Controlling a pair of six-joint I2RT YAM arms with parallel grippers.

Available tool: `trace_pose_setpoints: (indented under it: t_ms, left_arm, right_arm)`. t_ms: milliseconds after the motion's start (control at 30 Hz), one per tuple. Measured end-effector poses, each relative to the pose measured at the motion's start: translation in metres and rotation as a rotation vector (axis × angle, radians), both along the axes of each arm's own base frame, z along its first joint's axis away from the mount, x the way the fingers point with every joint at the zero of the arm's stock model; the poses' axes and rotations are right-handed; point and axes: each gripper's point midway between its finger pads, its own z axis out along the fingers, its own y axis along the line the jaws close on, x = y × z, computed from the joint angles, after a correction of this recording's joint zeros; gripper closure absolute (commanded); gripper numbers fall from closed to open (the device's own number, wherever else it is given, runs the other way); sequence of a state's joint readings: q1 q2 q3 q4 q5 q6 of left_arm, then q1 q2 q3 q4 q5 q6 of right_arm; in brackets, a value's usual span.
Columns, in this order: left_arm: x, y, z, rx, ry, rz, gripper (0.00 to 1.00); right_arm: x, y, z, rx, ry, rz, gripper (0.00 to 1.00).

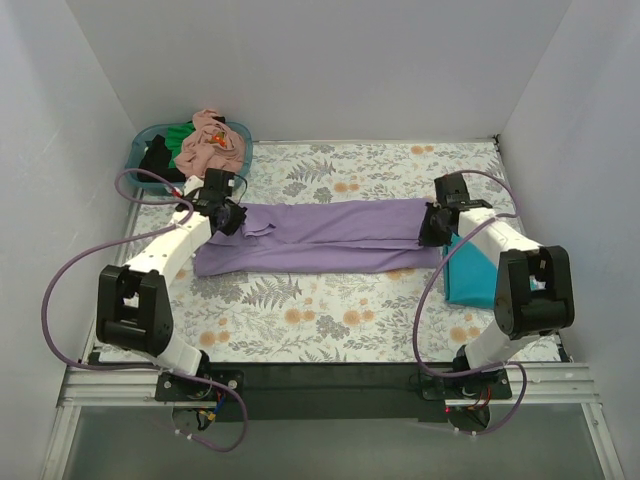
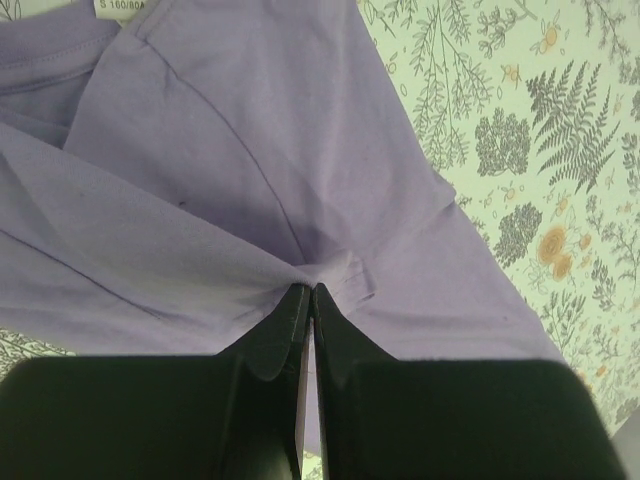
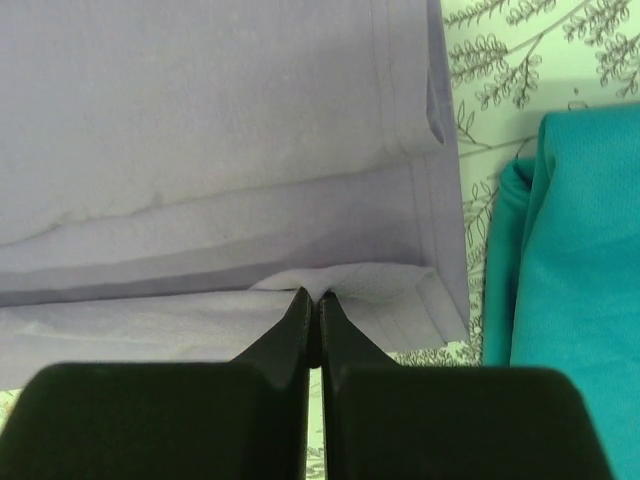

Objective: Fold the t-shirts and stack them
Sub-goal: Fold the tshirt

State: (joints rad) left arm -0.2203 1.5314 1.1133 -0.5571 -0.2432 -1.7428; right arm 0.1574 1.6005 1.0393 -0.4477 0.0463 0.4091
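While the lavender t-shirt (image 1: 330, 235) lies stretched across the floral table cover (image 1: 330, 310), the left gripper (image 2: 310, 292) and right gripper (image 3: 312, 295) each pinch its cloth, jaws pressed together.

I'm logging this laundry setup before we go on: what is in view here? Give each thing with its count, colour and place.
lavender t-shirt: 1, lavender-purple, folded into a long band across the middle of the table
teal t-shirt: 1, teal-blue, folded, right side beside the right arm
basket: 1, teal, far left corner
pink t-shirt: 1, salmon-pink, heaped on top in the basket
green t-shirt: 1, green, in the basket, mostly hidden
black t-shirt: 1, black, basket's left side
table cover: 1, grey floral print, over the table
left gripper: 1, black, shut on the lavender t-shirt's left end
right gripper: 1, black, shut on its right end
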Motion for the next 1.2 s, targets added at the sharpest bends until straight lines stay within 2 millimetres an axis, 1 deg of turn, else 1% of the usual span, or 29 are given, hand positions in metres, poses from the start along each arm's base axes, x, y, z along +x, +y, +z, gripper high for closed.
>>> trace_pose_setpoints:
  t_ms: [33,100,133,167,233,267,300,367,467,567,633,733,800,867,967,1033,1100,1200]
  left_arm:
    - [0.003,0.001,-0.001,0.002,-0.004,0.004,1.00]
    - [0.009,0.003,-0.003,0.007,-0.003,0.014,1.00]
    - [0.013,0.005,-0.005,0.010,0.000,0.020,0.80]
    - [0.017,0.006,-0.008,0.014,0.005,0.023,0.62]
    - [0.024,0.009,-0.015,0.022,0.022,0.031,0.34]
    - [0.029,0.011,-0.018,0.023,0.032,0.039,0.10]
    - [0.034,0.014,-0.022,0.026,0.044,0.050,0.05]
    - [0.043,0.018,-0.022,0.027,0.048,0.065,0.05]
    - [0.053,0.022,-0.011,0.025,0.027,0.072,0.05]
    - [0.053,0.016,0.003,-0.002,-0.009,0.046,0.05]
    - [0.046,0.010,0.008,-0.031,-0.023,0.013,0.05]
    - [0.027,-0.001,0.009,-0.075,-0.025,-0.047,0.04]
    - [0.014,-0.012,0.005,-0.102,-0.018,-0.095,0.04]
    - [0.004,-0.027,-0.001,-0.125,-0.005,-0.151,0.04]
    - [-0.004,-0.049,-0.009,-0.147,0.016,-0.224,0.04]
    - [-0.005,-0.063,-0.014,-0.158,0.021,-0.264,0.04]
    - [-0.002,-0.072,-0.019,-0.165,0.019,-0.284,0.04]
    - [0.005,-0.072,-0.041,-0.149,0.056,-0.276,0.04]
  right_arm:
    - [0.003,0.000,-0.001,-0.001,0.001,0.000,0.99]
    - [0.009,0.001,-0.003,-0.002,0.005,-0.001,0.82]
    - [0.012,0.001,-0.004,-0.003,0.008,-0.001,0.73]
    - [0.015,0.001,-0.005,-0.003,0.010,-0.005,0.49]
    - [0.022,0.000,-0.005,-0.011,0.013,-0.009,0.33]
    - [0.025,-0.001,-0.005,-0.016,0.011,-0.010,0.26]
    - [0.029,-0.003,-0.003,-0.020,0.007,-0.014,0.21]
    - [0.035,-0.005,0.003,-0.029,-0.005,-0.017,0.02]
    - [0.041,-0.005,0.017,-0.036,-0.049,0.007,0.02]
    - [0.035,0.000,0.033,-0.012,-0.091,0.050,0.02]
    - [0.026,0.005,0.042,0.005,-0.113,0.081,0.01]
    - [0.009,0.020,0.048,0.031,-0.131,0.156,0.02]
    - [0.001,0.034,0.045,0.046,-0.122,0.207,0.02]
    - [-0.003,0.045,0.036,0.060,-0.103,0.247,0.02]
    - [-0.001,0.052,0.020,0.065,-0.070,0.266,0.02]
    - [0.001,0.052,0.007,0.060,-0.045,0.264,0.02]
    - [0.001,0.051,-0.003,0.054,-0.021,0.261,0.02]
    - [0.002,0.048,-0.014,0.036,0.000,0.252,0.02]
